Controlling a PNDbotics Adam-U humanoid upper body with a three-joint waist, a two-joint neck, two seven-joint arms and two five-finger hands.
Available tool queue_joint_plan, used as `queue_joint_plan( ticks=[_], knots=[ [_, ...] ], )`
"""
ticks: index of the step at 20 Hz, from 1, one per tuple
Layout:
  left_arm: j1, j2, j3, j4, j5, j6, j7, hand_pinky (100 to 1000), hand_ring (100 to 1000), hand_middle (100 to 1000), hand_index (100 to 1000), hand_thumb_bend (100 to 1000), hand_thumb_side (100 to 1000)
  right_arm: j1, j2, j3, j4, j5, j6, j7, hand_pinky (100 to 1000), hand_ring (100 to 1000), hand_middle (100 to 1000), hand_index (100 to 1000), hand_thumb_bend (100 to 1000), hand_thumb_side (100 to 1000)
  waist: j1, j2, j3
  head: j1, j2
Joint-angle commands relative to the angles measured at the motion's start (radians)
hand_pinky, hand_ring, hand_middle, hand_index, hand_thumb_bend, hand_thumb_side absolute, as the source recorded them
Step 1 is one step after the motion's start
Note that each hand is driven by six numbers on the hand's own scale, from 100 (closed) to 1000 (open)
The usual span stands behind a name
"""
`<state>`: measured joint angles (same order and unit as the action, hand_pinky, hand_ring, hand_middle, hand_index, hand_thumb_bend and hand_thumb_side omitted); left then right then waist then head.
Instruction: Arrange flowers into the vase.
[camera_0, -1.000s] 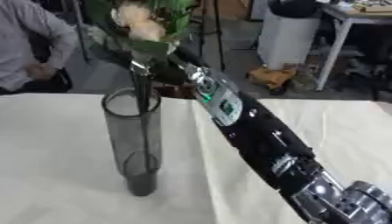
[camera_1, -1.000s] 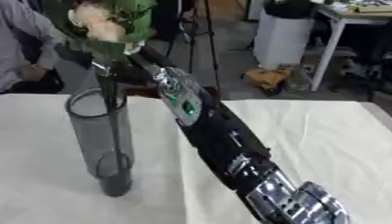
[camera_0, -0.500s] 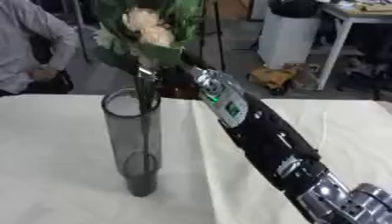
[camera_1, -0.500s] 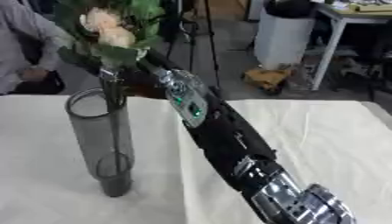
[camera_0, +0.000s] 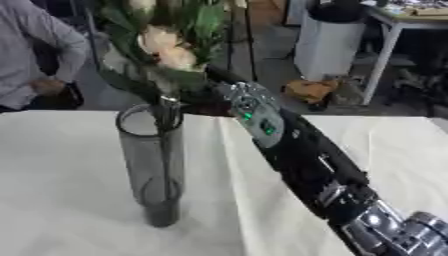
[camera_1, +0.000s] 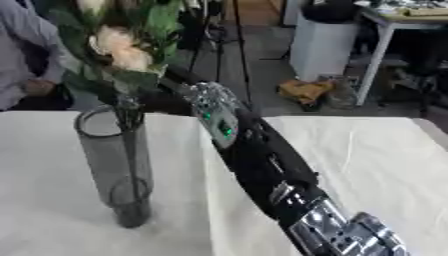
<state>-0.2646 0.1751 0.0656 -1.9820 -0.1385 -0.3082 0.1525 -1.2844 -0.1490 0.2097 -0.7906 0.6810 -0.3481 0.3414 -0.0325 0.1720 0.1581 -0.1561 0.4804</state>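
Our right hand (camera_0: 199, 98) sits at the far end of the black and silver arm (camera_0: 302, 155) that crosses the view from the lower right; it is mostly hidden behind leaves and the rim of the vase, so we cannot tell whether its fingers are curled or straight, nor whether they touch the stems; we see only a dark shape just beside the vase mouth. Right there rises the bunch of cream-coloured flowers with broad green leaves (camera_0: 166, 47); its blooms and foliage stand above the rim, and its thin dark stems (camera_0: 164, 150) run down inside the tall smoky-grey transparent cylindrical vase (camera_0: 153, 167), reaching towards the bottom; the bunch leans slightly to the left at the top. The vase stands upright on the desk covered with a pale cream cloth (camera_0: 61, 190), left of the arm and apart from it below the rim; the forearm carries a silver panel with small green lights (camera_0: 255, 117). Our left hand shows in neither view.
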Motion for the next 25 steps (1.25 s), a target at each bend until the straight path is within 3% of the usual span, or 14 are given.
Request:
queue_joint_plan(
  ticks=[1,6,25],
  knots=[
    [-0.012,0.007,0.001,-0.018,0.003,0.0,-0.001,532,603,871,909,100,1000,-0.029,-0.026,-0.021,-0.013,0.032,-0.011,0.062,939,1000,814,1000,681,1000,0.005,-0.016,-0.001,0.004,-0.014],
    [-0.012,0.006,0.001,-0.018,0.003,0.001,-0.001,531,603,871,909,100,1000,-0.032,-0.033,-0.054,-0.015,0.054,-0.008,0.133,953,1000,837,1000,693,1000,0.005,-0.016,-0.002,0.006,-0.015],
    [-0.009,0.009,0.006,-0.018,-0.001,0.002,0.005,529,603,873,910,100,1000,-0.006,-0.104,-0.104,-0.047,0.089,0.016,0.182,975,1000,863,1000,728,1000,0.013,-0.011,-0.011,0.01,-0.014]
  ],
)
